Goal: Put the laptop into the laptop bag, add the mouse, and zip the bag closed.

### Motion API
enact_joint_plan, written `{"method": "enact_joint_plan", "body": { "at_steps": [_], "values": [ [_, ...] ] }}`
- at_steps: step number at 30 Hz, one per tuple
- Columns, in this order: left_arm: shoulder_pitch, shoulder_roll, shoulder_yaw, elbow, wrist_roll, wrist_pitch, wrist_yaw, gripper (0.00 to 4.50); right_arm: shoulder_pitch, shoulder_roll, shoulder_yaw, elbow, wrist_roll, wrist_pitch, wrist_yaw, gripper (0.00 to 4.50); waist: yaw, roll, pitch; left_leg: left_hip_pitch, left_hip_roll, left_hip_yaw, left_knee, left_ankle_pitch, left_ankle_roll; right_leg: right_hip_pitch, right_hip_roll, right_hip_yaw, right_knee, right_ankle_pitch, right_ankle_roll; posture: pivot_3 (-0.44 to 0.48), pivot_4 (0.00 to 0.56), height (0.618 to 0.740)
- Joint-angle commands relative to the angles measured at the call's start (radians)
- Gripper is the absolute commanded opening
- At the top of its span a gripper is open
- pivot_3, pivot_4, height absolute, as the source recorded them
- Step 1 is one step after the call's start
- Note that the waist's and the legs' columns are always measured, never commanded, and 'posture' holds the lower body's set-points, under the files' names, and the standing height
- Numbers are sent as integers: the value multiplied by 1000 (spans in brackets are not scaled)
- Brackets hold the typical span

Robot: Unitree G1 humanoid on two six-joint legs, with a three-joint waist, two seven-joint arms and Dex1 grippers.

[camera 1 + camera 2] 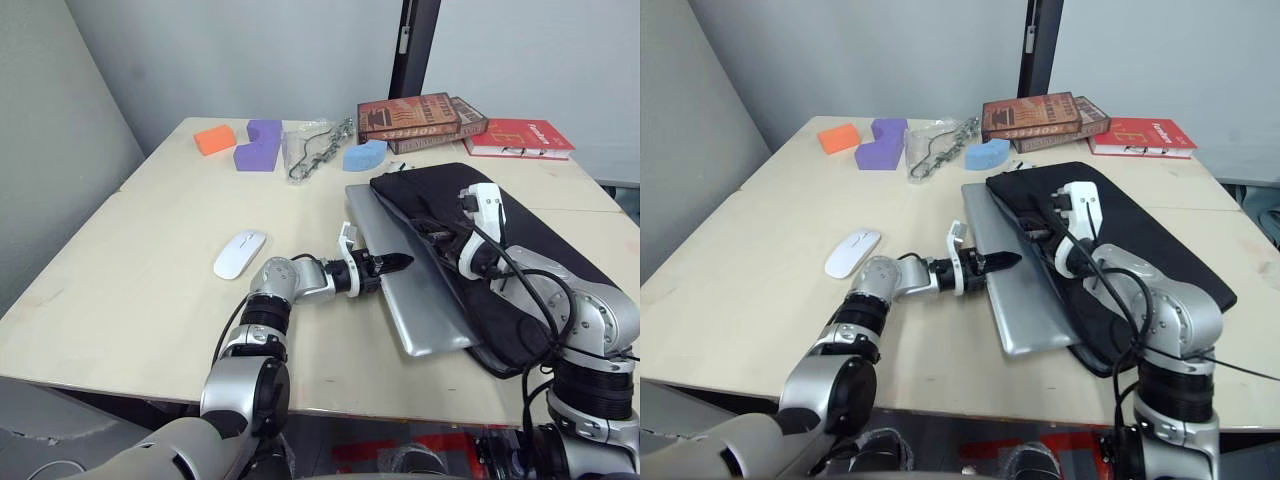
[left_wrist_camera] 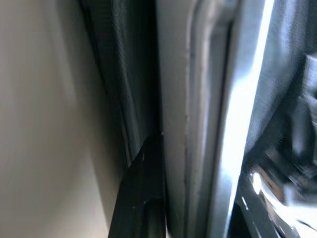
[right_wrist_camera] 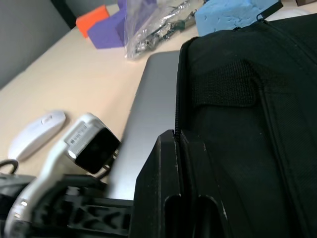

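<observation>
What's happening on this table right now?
The robot is packing the laptop into the laptop bag; it is partly inside, its left strip sticking out. The left gripper lies against the exposed edge; the right gripper is shut on the bag's opening edge. The mouse waits on the table.

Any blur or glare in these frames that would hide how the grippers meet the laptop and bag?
Left wrist view: close and soft, with a bright glare streak along the laptop edge. Right wrist view: right gripper sharp against the laptop bag. Eye views: evenly lit; left gripper legible at the laptop.
</observation>
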Motion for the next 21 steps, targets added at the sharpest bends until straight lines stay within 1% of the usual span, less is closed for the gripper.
{"method": "enact_joint_plan", "body": {
  "at_steps": [1,5,8,11,13,18,19,21],
  "values": [
    [-87,-93,-8,-4,-13,-55,-51,391,-33,23,-31,-58,53,31,-51,26,0,0,0,0,0,0,0,0,0,0,0,0,0,0,0,0,150,734],
    [-93,-99,-30,-9,-15,-62,-70,391,-24,-19,-2,-67,30,36,-45,26,5,0,0,0,0,0,0,-3,-4,0,0,0,-1,2,4,0,150,734],
    [-82,-91,-45,-27,-16,-62,-76,391,-6,-51,20,-72,22,23,-27,26,9,0,0,0,0,0,0,-3,-5,0,0,0,-1,5,10,0,150,734],
    [-76,-83,-55,-30,-17,-60,-83,391,1,-74,39,-71,17,9,-13,26,12,0,0,0,0,0,0,-3,-5,0,0,0,-1,6,11,0,150,734],
    [-67,-77,-72,-43,-11,-57,-95,1364,16,-127,87,-74,-18,-18,22,0,15,0,0,0,0,0,0,-3,-5,0,0,0,-1,6,12,0,150,734],
    [-35,-45,-125,-116,6,-23,-111,3174,21,-160,106,-51,-41,-64,53,0,16,0,0,0,0,0,0,-3,-5,0,0,0,-1,6,12,0,150,734],
    [-27,-32,-135,-136,7,-10,-119,3455,21,-164,106,-46,-46,-70,59,0,16,0,0,0,0,0,0,-3,-5,0,0,0,-1,6,12,0,150,734],
    [-8,-8,-148,-178,11,12,-123,3455,20,-170,104,-38,-52,-80,70,0,16,0,0,0,0,0,1,-3,-5,0,0,1,0,6,11,0,150,734]
  ]
}}
